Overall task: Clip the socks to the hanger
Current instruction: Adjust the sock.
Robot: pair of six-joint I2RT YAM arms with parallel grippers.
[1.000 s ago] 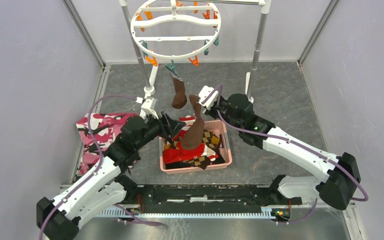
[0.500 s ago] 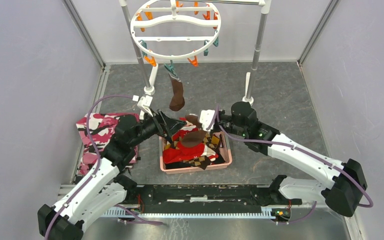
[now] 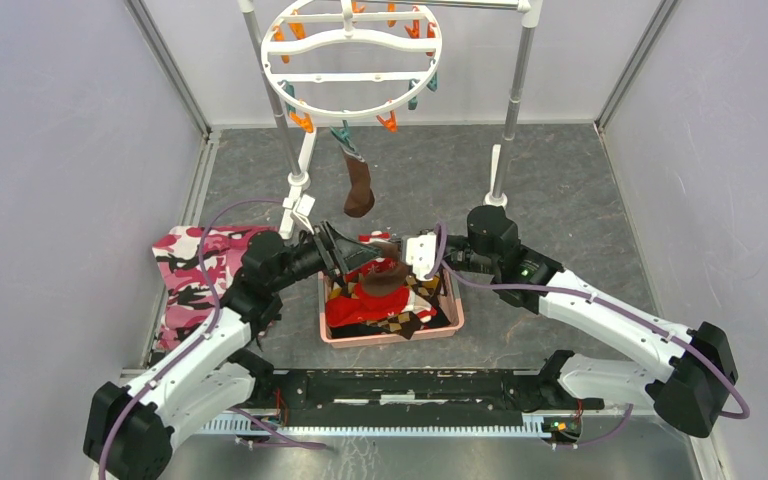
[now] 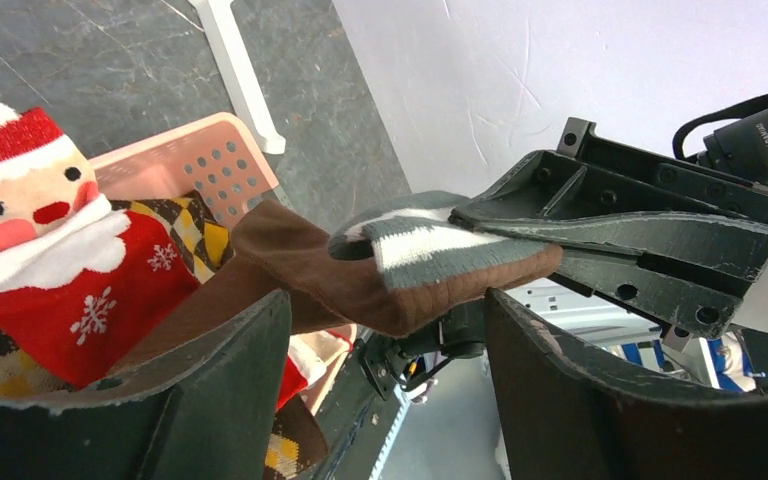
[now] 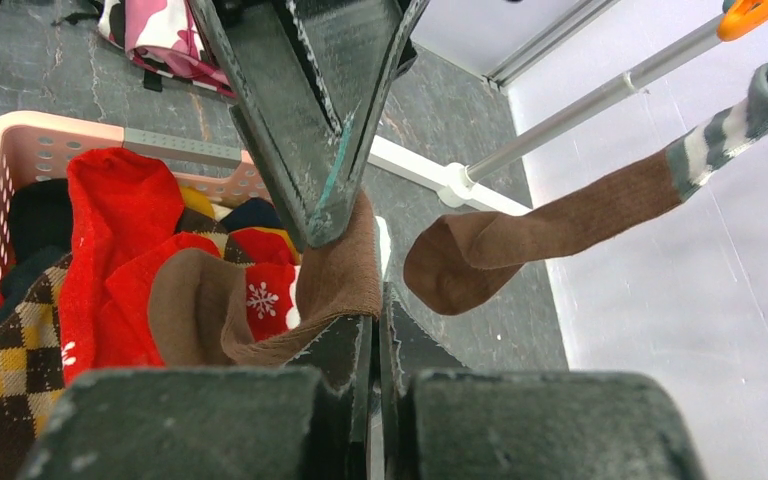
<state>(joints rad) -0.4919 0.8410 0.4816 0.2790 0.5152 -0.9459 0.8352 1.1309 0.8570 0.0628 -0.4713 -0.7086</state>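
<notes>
— Now, where do we find the first sock [image 3: 357, 190]?
— Hanging by its striped cuff from a teal clip [image 3: 343, 135] on the near rim of the hanger [image 3: 350, 39], toe down.
— And the second sock [image 4: 430, 270]?
— Over the pink basket [image 3: 390, 339] (the one holding the Santa sock [image 4: 50, 230]). The right gripper [image 5: 377, 320] has its fingers pressed together on the grey-and-white cuff, and the brown foot droops onto the heap below.
— The left gripper [image 4: 385, 298]?
— Spread wide, we see, one finger on each side of that cuff and holding nothing.
</notes>
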